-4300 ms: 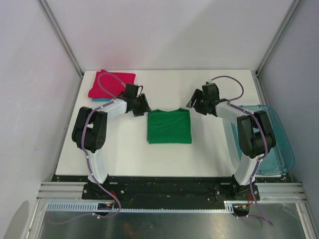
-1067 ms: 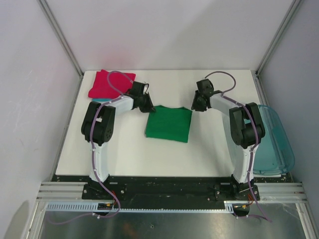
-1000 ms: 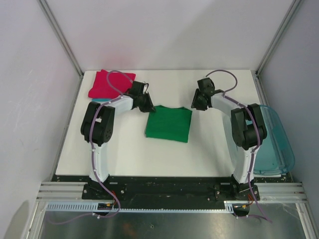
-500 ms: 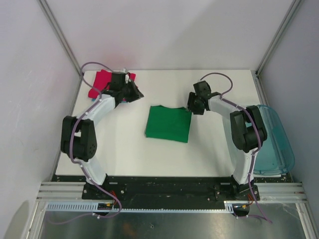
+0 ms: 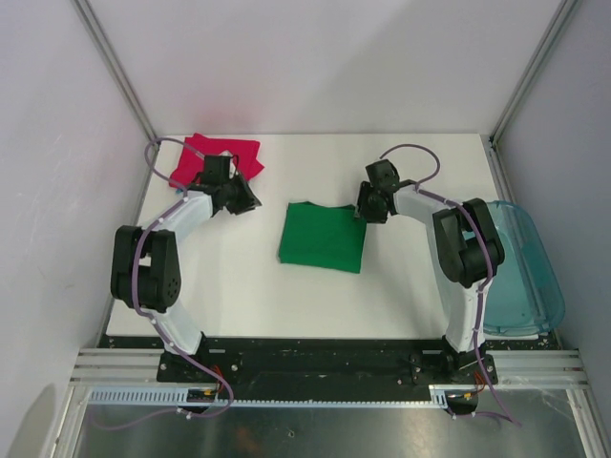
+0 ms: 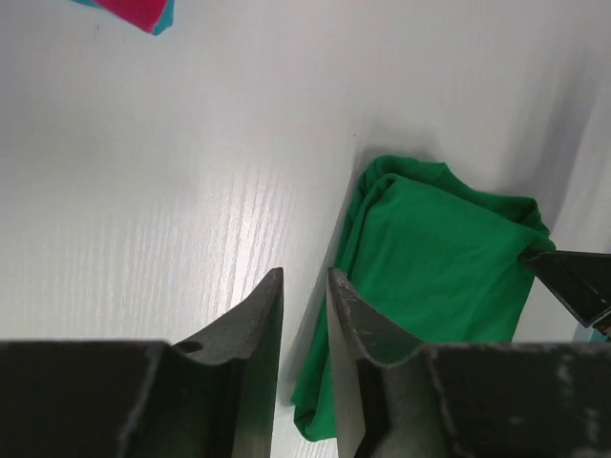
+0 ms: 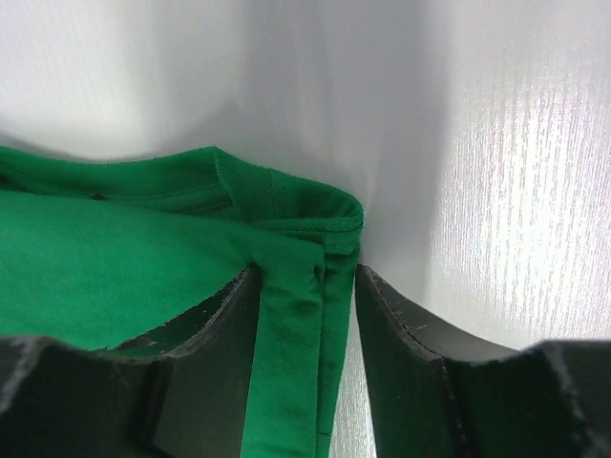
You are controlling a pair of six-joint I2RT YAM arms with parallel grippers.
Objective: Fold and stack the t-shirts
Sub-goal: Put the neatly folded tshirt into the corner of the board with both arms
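White tabletop (image 5: 239, 296) spreads out ahead of me, with pale walls on three sides. Nearest, right of the green t-shirt (image 5: 323, 237) and hanging off the tabletop's edge, sits a see-through blue-green bin (image 5: 535, 277). The green t-shirt lies flat in the middle, folded into a rough square. My right gripper (image 7: 305, 277) is down at that shirt's far right corner. Its jaws stand apart with the folded hem between them and a sliver of white beside one of them, so the cloth is straddled, not pinched. My left gripper (image 6: 304, 277) hovers off the shirt's far left corner, clear of the cloth, its jaws a narrow slit apart with nothing between them. Farthest, beyond and left of the green shirt, the red t-shirt (image 5: 234, 153) lies by the back corner, and a light blue t-shirt (image 6: 166, 17) peeks from under its edge.
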